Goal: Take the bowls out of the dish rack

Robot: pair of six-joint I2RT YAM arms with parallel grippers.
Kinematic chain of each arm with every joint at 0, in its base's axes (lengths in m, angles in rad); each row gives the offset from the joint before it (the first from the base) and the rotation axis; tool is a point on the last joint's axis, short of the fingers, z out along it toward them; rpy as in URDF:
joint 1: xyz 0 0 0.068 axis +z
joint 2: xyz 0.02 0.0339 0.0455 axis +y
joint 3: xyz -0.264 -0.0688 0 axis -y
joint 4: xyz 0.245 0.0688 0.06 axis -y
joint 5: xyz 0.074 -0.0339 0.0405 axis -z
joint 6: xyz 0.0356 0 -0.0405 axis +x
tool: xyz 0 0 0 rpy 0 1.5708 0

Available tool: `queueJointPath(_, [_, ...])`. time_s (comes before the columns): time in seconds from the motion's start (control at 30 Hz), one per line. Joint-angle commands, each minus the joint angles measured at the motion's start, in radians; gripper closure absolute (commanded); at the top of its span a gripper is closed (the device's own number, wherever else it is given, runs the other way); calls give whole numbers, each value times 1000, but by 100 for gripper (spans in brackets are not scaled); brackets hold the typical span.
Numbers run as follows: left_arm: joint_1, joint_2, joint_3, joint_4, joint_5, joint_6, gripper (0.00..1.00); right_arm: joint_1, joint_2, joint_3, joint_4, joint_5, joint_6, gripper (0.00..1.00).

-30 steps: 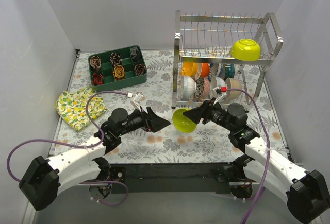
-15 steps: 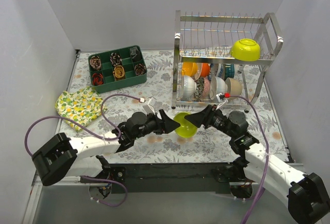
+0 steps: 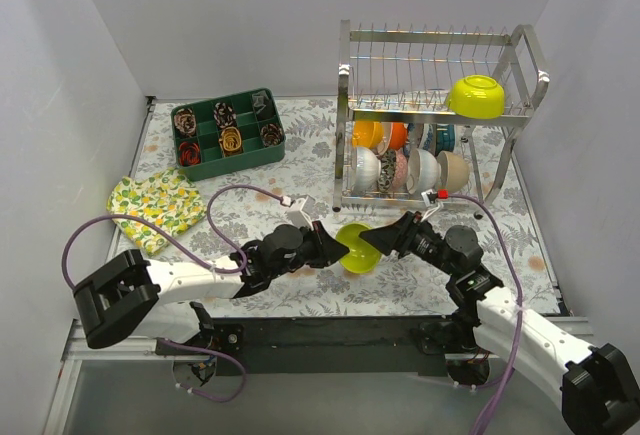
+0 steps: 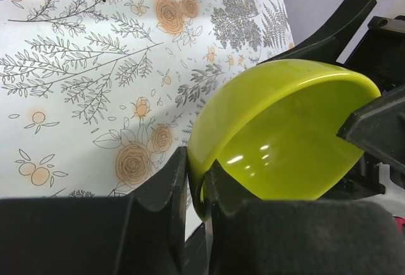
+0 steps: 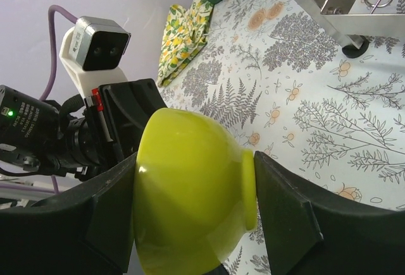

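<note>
Okay, nearest first: both grippers meet over the front middle of the table mat (image 3: 300, 210) with one lime-green bowl (image 3: 352, 247) between them. The left gripper (image 4: 195, 177) has narrow jaws pinched over the bowl's rim, a finger on either side of the wall. The right gripper (image 5: 193, 167) has wide jaws spanning the bowl from rim to base, one finger over the opening and the other under the foot ring. So both grip the same bowl. It is held roughly upright and looks clear of the mat, though I can't be sure of that gap.

I read this as a handover, right to left, with the bowl already out of the rack.

Next move, as I judge it: the right jaws open and back straight off to the right before the left arm shifts. Pulling while both hold risks twisting the bowl out. The left has only a thin rim pinch on glossy ware, so the bowl may swing once the right lets go. I'd go slow and then set it down on bare mat to the left.

Farther left lies a lemon-print cloth (image 3: 155, 205). Beyond the right arm stands the dish rack (image 3: 345, 105), its lower tier packed with bowls on edge (image 3: 410, 168). A second lime-green bowl (image 3: 476, 96) sits on the upper tier, right end. Plenty left to unload. The green compartment tray (image 3: 262, 147) at the back left is not my job.
</note>
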Motion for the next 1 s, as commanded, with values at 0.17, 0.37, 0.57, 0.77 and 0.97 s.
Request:
queueJointPath(0.17, [9,-136,83,-289,-202,16,100,-5,-93,0,89,-15,-14,16])
queueJointPath(0.37, [30,-200,142,-590,-366,67,100,-7,-164,40,-46,-21,-90,1])
queueJointPath(0.57, [240,-260,161,-747,-283,126,100,-5,-230,130,-317,38,-256,1])
queueJointPath(0.77, [455,-233,196,-817,-248,174,97,-5,-255,265,-652,123,-370,1])
queueJointPath(0.97, [645,-60,235,-781,-124,228,94,-7,-307,307,-779,189,-422,2])
